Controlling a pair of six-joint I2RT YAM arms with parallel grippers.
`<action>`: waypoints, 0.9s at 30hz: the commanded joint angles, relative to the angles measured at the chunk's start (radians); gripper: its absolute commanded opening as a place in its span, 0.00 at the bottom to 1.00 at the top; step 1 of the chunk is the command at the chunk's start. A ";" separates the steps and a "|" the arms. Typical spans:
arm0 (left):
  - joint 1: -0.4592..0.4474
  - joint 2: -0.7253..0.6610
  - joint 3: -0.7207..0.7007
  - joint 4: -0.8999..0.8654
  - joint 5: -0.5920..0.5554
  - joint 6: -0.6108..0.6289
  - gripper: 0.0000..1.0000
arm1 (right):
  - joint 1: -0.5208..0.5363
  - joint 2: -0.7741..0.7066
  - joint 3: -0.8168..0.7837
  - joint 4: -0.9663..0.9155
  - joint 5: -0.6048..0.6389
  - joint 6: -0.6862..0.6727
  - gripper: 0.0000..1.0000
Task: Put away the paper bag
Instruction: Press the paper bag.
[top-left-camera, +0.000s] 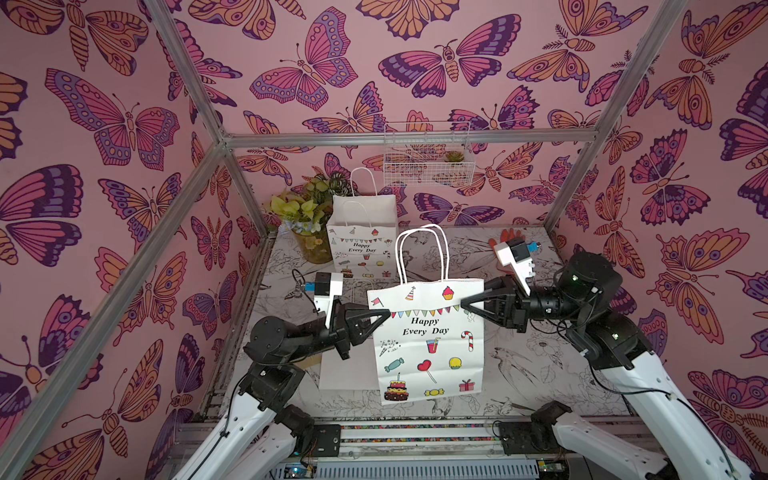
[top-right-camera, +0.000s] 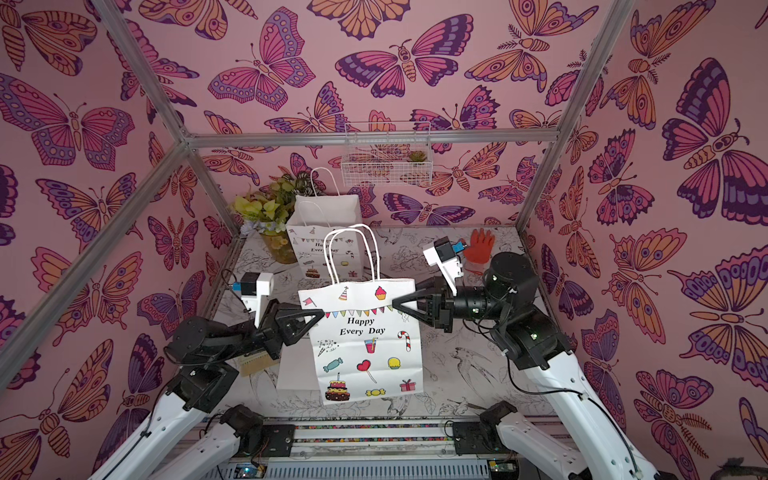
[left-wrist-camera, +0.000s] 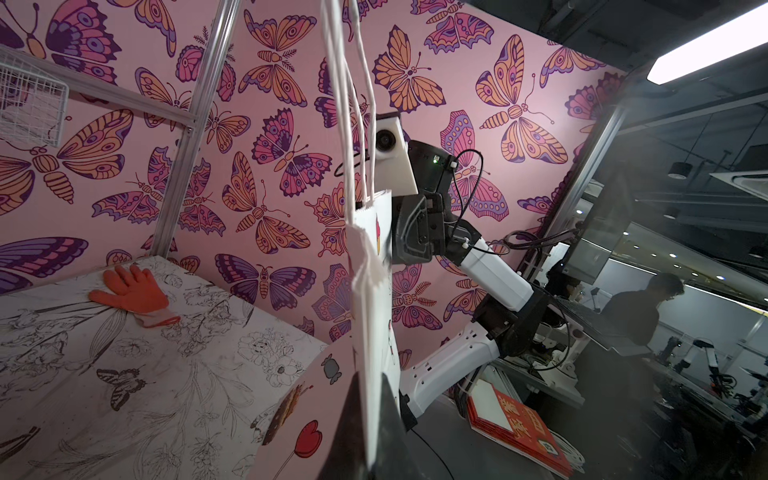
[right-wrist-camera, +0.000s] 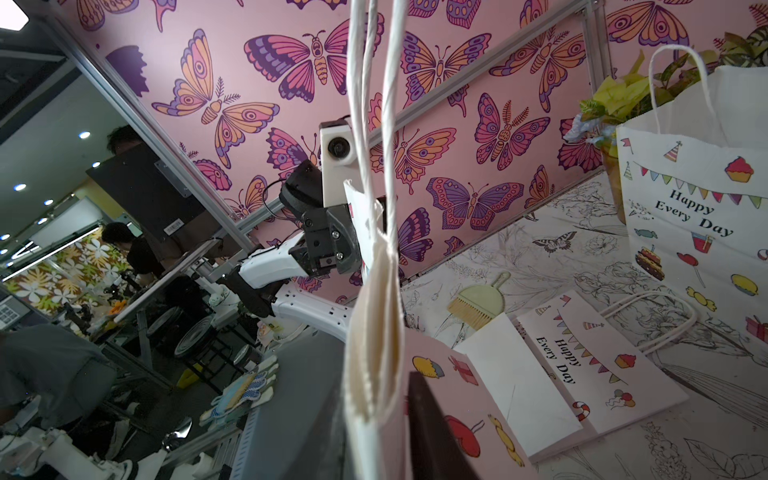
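Observation:
The paper bag (top-left-camera: 430, 340) (top-right-camera: 365, 345) is white, printed "Happy Every Day", with twisted white handles. It hangs flat and upright above the table in both top views. My left gripper (top-left-camera: 386, 313) (top-right-camera: 321, 311) is shut on its left edge near the top; in the left wrist view the jaws (left-wrist-camera: 371, 376) pinch the thin paper bag (left-wrist-camera: 370, 291). My right gripper (top-left-camera: 462, 305) (top-right-camera: 394, 305) is at the bag's right edge. In the right wrist view it (right-wrist-camera: 374, 399) stands open, jaws apart around the fanned-out edge of the bag (right-wrist-camera: 374, 324).
A second printed bag (top-left-camera: 361, 245) stands at the back left beside a potted plant (top-left-camera: 307, 216). Another bag (right-wrist-camera: 582, 365) lies flat on the table (top-left-camera: 540, 365) under the held one, near a small brush (right-wrist-camera: 478, 301). An orange glove (top-right-camera: 478, 245) lies back right. A wire basket (top-left-camera: 426, 156) hangs on the rear wall.

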 joint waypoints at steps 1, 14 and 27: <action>-0.001 -0.023 -0.003 0.043 -0.053 -0.007 0.00 | 0.006 -0.023 -0.054 0.065 -0.052 0.058 0.55; -0.001 0.006 -0.016 0.171 -0.036 -0.100 0.00 | 0.067 -0.038 -0.123 0.109 -0.044 0.077 0.41; 0.004 -0.055 0.033 -0.071 -0.044 0.026 0.00 | 0.070 -0.067 -0.073 -0.033 0.036 -0.009 0.00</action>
